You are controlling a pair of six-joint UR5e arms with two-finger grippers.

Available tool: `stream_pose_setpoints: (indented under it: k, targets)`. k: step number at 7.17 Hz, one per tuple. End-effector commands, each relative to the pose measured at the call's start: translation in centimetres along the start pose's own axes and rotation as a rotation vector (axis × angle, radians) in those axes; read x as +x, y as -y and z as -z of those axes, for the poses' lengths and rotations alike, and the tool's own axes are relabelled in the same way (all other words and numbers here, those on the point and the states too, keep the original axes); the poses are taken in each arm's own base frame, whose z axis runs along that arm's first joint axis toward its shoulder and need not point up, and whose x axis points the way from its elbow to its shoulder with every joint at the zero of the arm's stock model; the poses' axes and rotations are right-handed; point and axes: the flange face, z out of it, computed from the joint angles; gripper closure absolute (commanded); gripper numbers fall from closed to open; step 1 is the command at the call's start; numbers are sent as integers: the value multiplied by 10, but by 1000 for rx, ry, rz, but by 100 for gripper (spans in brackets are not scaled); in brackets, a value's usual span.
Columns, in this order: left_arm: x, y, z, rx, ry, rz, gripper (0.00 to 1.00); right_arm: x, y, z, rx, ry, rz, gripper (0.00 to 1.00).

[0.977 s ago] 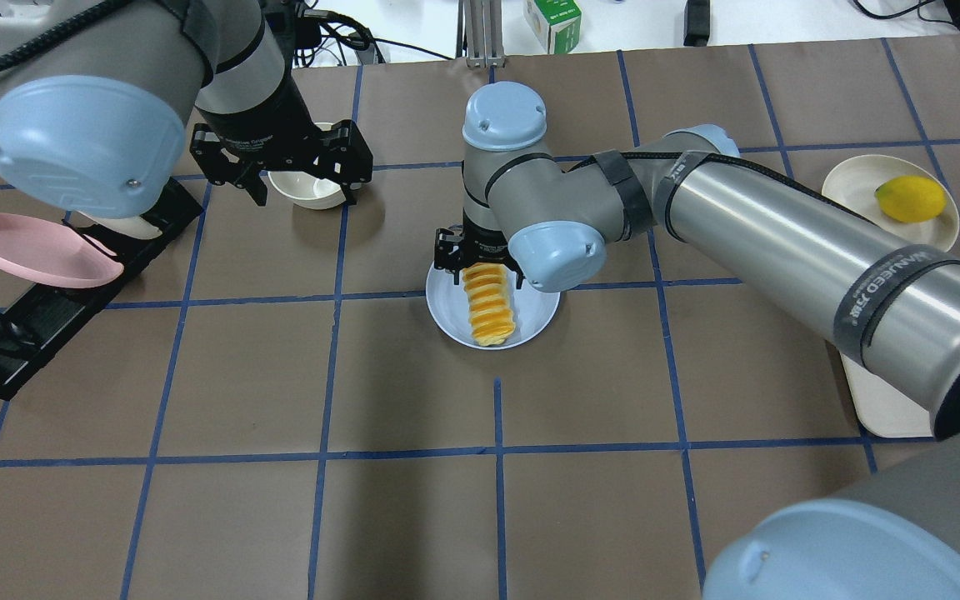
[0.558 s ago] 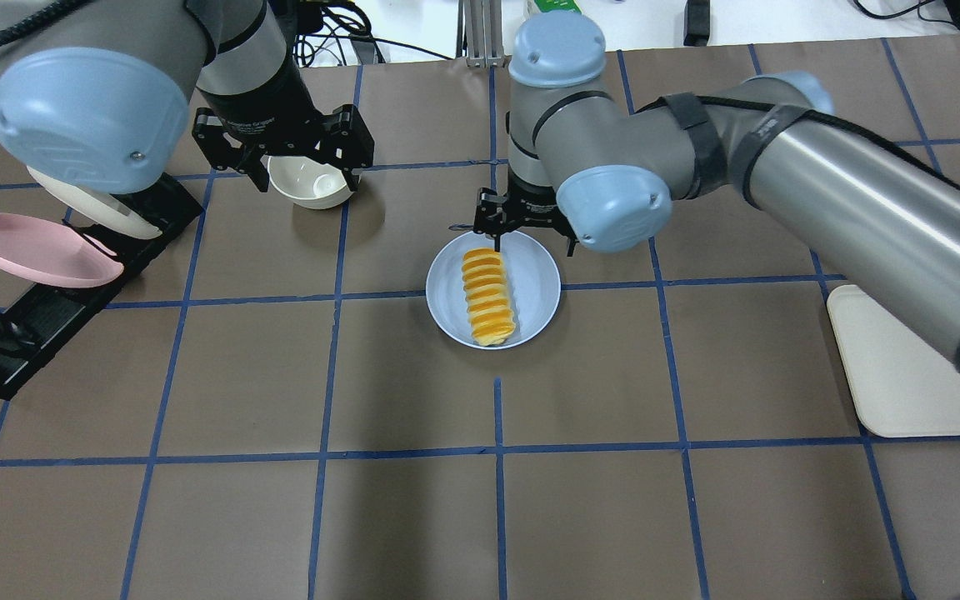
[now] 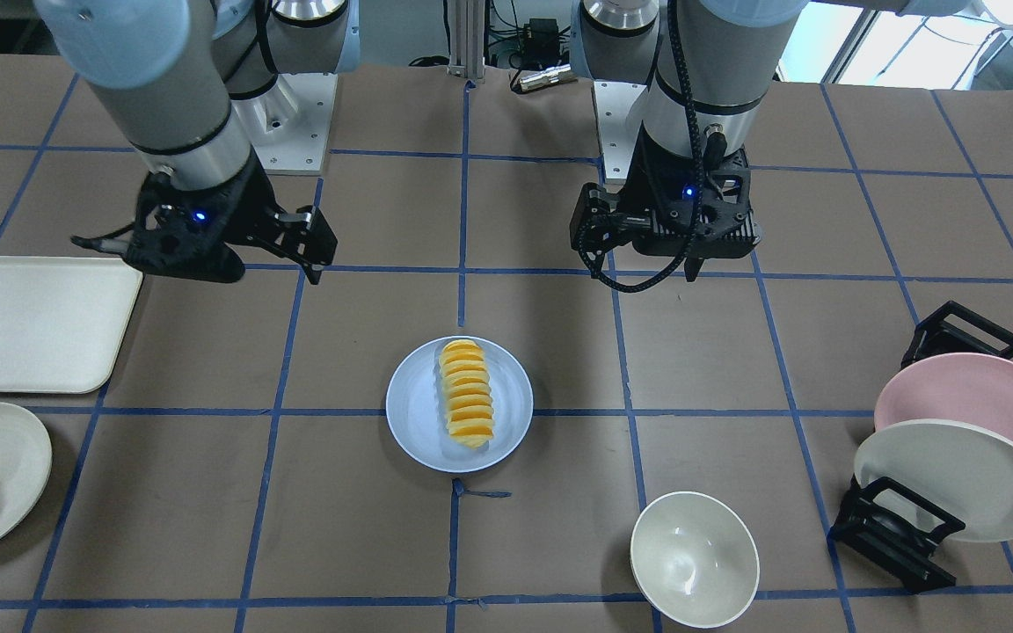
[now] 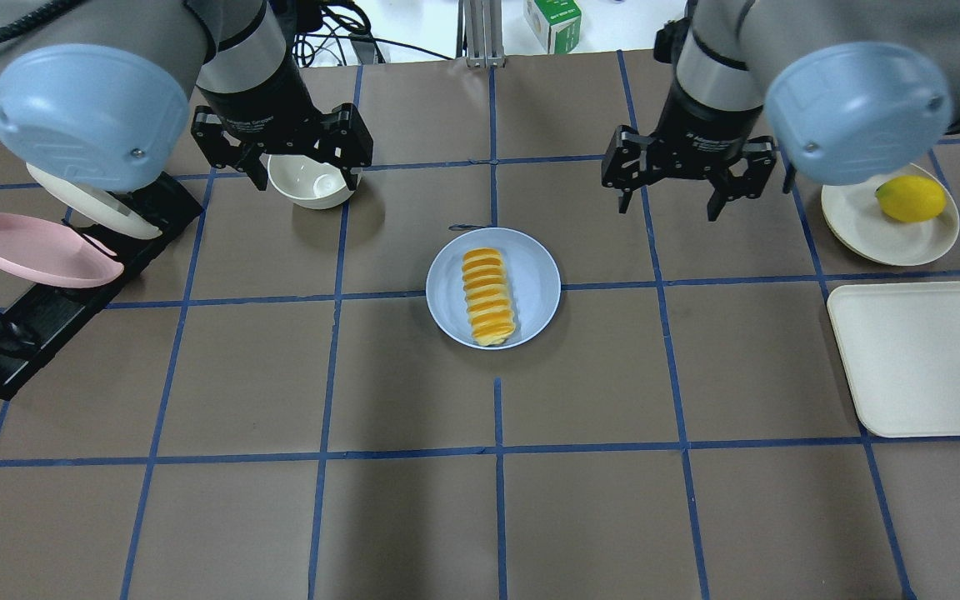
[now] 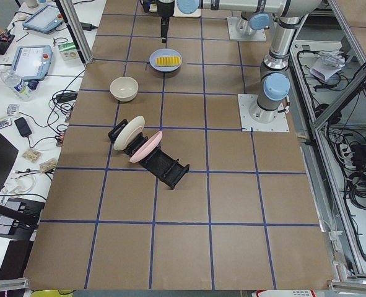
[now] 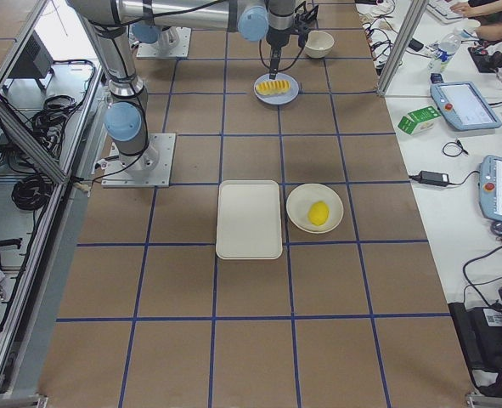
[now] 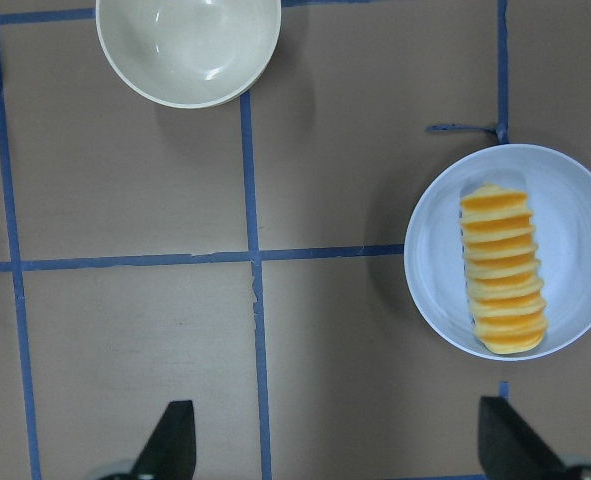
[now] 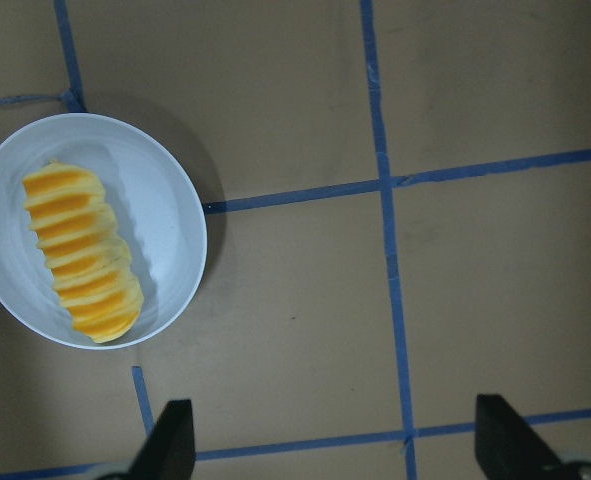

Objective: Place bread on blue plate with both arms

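Note:
The bread (image 4: pixel 488 296), a ridged yellow-orange loaf, lies lengthwise on the blue plate (image 4: pixel 538 275) at the table's middle. It also shows in the front view (image 3: pixel 466 393), the left wrist view (image 7: pixel 502 270) and the right wrist view (image 8: pixel 80 255). My right gripper (image 4: pixel 668 208) is open and empty, raised, to the right of the plate and beyond it. My left gripper (image 4: pixel 307 179) is open and empty, hovering short of a cream bowl to the left of the plate and beyond it. Neither gripper touches the bread or the plate.
A cream bowl (image 4: pixel 317 193) sits beyond the left gripper. A black rack (image 4: pixel 72 308) at the left holds a pink plate (image 4: pixel 38 250) and a cream plate. At the right are a cream plate (image 4: pixel 863 233) with a yellow-green fruit (image 4: pixel 909 198) and a cream tray (image 4: pixel 922 358).
My right gripper has left the bread's far end, risen and swung right, away from the plate. The bread stays on the plate. The left gripper has hardly moved.

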Motion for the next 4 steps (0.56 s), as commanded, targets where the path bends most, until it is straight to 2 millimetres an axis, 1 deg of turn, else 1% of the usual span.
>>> stream_pose_setpoints:
  k: [1,2,3,4]
  targets:
    - [0,-1,2,6,2,-16,0,33,-27,33,-49,-16,-54,0]
    - [0,-1,2,6,2,-16,0,31,-36,42,-31,3,-43,0]
    - [0,-1,2,6,2,-16,0,32,-37,43,-26,-7,-46,0]
    - [-1,-1,5,12,3,-16,0,32,-38,38,-33,-12,-54,0]
